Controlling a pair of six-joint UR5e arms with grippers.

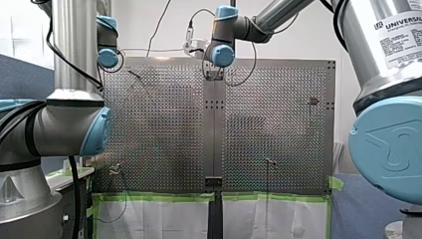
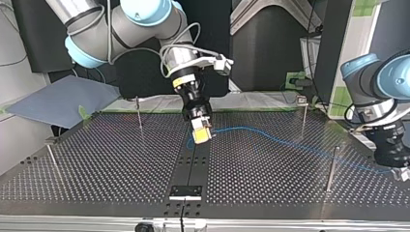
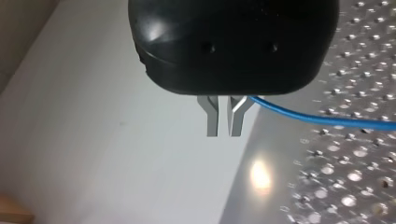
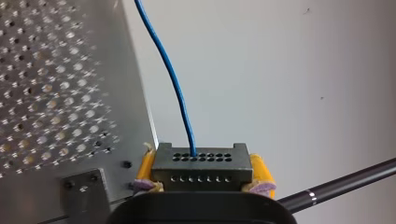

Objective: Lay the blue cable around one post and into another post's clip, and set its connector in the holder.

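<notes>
Front view: table (image 1: 164,129) with my left arm (image 1: 69,124) near its side and my right arm (image 1: 249,25) reaching to the middle of the far edge. Four posts (image 1: 268,164) stand well apart on the table. Cable and grippers are not clear in this view.

Top view: right gripper (image 2: 201,134) hangs above the table's middle strip, yellow pads closed on a load. One blue cable (image 2: 270,136) runs from it in a loose arc between the two posts at the view's right to the left gripper (image 2: 394,166). It touches no post and sits in no clip. One holder (image 2: 185,192), judged to be the small bracket at the near edge, stands unfilled.

Left wrist view: the two metal fingers (image 3: 212,119) stand narrow, almost together. The cable leaves from their root, so it is judged to be pinched there.

Right wrist view: one black connector (image 4: 201,165) is clamped between the yellow pads, with the cable rising from its face.

Progress: both ends are in hand, but nothing is routed. Wrapping one post, clipping at another and seating the connector are all left to do.

Count: two arms, two grippers, four posts, one cable, one connector, one holder.
</notes>
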